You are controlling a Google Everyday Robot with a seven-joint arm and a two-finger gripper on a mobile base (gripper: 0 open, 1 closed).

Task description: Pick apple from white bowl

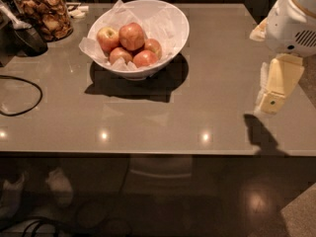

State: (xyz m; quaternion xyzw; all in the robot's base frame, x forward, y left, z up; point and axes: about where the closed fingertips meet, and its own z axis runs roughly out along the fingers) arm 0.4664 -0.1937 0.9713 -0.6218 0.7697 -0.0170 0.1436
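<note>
Apple (132,36) sits on top of the pile in the white bowl (174,19), far-left part of the table (207,93). It is the biggest, round and mostly red, resting on the other fruit. Yellow-patched apple (107,37) touches it on the left. Smaller red apples (145,59) lie just in front and to the right of it. Crinkled white paper (91,47) lines the bowl and sticks out over the rim on the left and far sides.

Gripper (271,100) is at the right edge of the scene, hanging over the right side of the table and pointing down, under the white arm housing (289,23). It holds nothing. It shows as one cream slab, so can't tell if it is apart or together. Its shadow (261,136) falls on the table just near of it.

Apple vs gripper: well apart. The apple is far to the left and farther back, with bare tabletop between them and no contact with bowl or fruit.

Other stuff: glass jar (44,11) with brown contents at the far-left corner, a dark object (29,37) just in front of it, and a black cable (22,97) looping in at the left edge.
</note>
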